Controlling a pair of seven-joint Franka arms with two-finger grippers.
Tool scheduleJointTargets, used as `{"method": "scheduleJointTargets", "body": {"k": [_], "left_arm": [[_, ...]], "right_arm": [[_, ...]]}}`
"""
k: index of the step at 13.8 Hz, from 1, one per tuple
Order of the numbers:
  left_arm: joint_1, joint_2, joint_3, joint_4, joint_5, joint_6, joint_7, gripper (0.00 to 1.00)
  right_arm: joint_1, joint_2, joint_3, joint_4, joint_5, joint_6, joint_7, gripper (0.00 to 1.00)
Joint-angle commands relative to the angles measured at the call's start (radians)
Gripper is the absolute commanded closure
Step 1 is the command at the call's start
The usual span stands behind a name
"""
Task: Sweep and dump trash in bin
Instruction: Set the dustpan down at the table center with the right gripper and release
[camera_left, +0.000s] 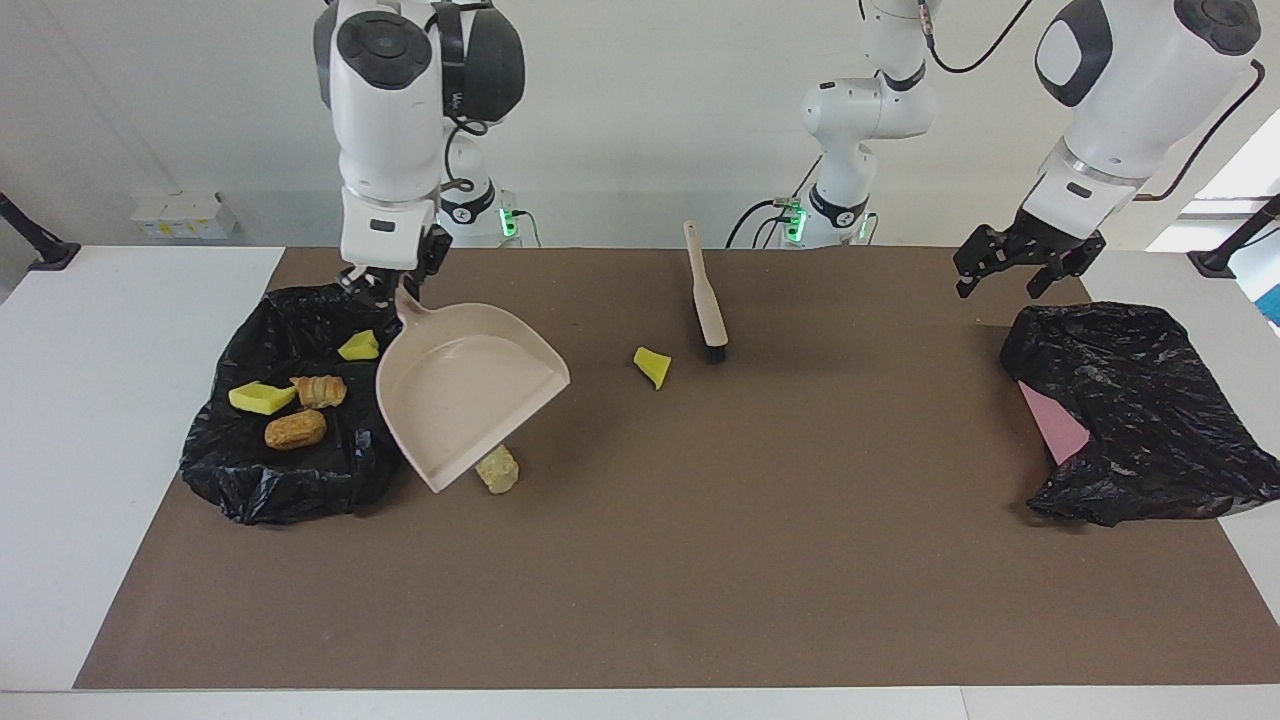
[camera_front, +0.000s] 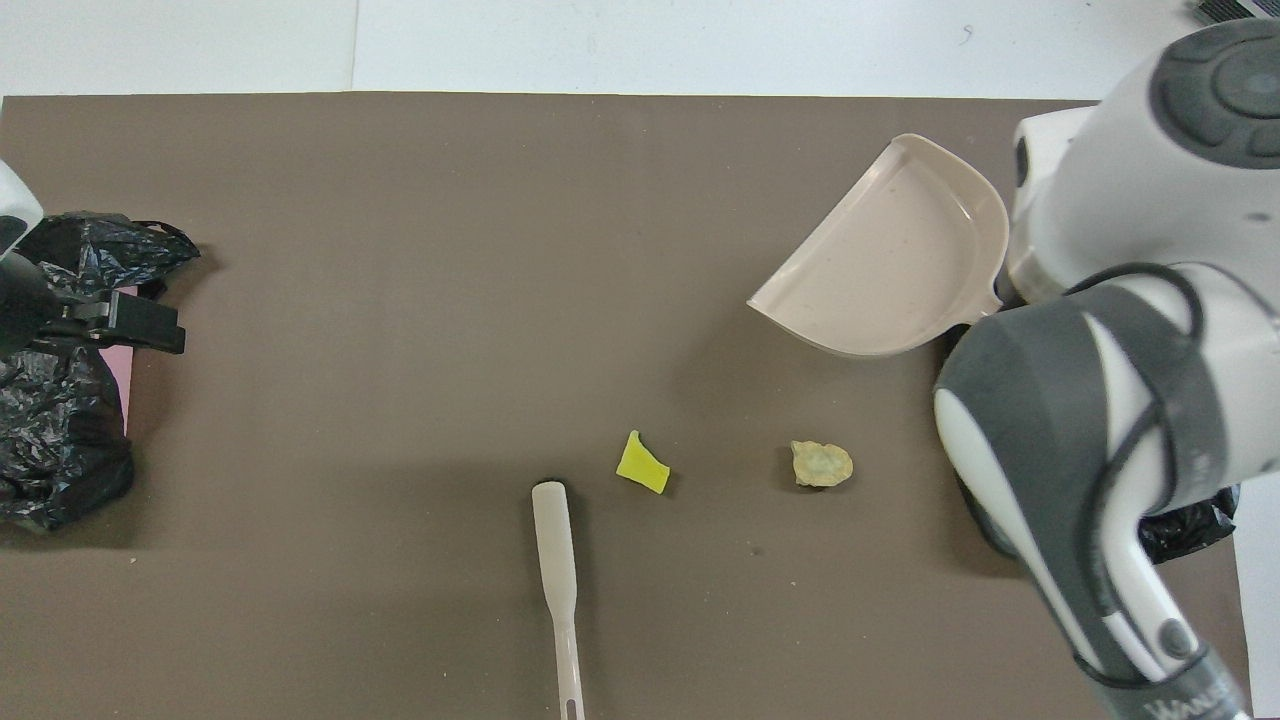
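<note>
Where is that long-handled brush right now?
The brush lies untouched on the brown mat, midway along the table near the robots, just beside a loose yellow sponge chunk.

The beige scoop-shaped dustpan (camera_left: 465, 395) held at the right gripper (camera_left: 385, 285) looks like smooth, faintly satin plastic, and the crumpled black bin bag (camera_left: 290, 470) just beside that gripper is thin, glossy, wrinkled film, as is the second black bag (camera_left: 1140, 400) below the left gripper (camera_left: 1010, 268). The flat brown table mat (camera_left: 700, 560) is matt and even, like paper or felt. The bright yellow chunk (camera_left: 653, 366) looks spongy and matt, the tan lumps (camera_left: 296, 429) rough and crusty, and the beige long-handled brush (camera_left: 705, 295) smooth plastic with dark bristles.
</note>
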Motion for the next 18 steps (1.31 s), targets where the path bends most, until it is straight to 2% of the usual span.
{"method": "scheduleJointTargets", "body": {"k": [1, 5, 10, 14, 18], "left_arm": [[0.008, -0.004, -0.006, 0.008, 0.019, -0.016, 0.006, 0.00], [0.009, -0.004, -0.006, 0.008, 0.019, -0.013, 0.005, 0.00], [0.009, -0.004, -0.006, 0.008, 0.019, -0.013, 0.005, 0.00], [0.009, -0.004, -0.006, 0.008, 0.019, -0.013, 0.005, 0.00], [0.009, -0.004, -0.006, 0.008, 0.019, -0.014, 0.005, 0.00]], "right_arm": [[0.083, 0.047, -0.005, 0.001, 0.067, 0.071, 0.243, 1.00], [0.161, 0.142, -0.005, 0.014, 0.167, 0.206, 0.594, 1.00], [0.290, 0.342, -0.003, 0.183, 0.220, 0.320, 0.978, 1.00], [0.374, 0.442, -0.003, 0.200, 0.224, 0.438, 1.140, 1.00], [0.400, 0.478, -0.002, 0.191, 0.230, 0.453, 1.182, 1.00]]}}
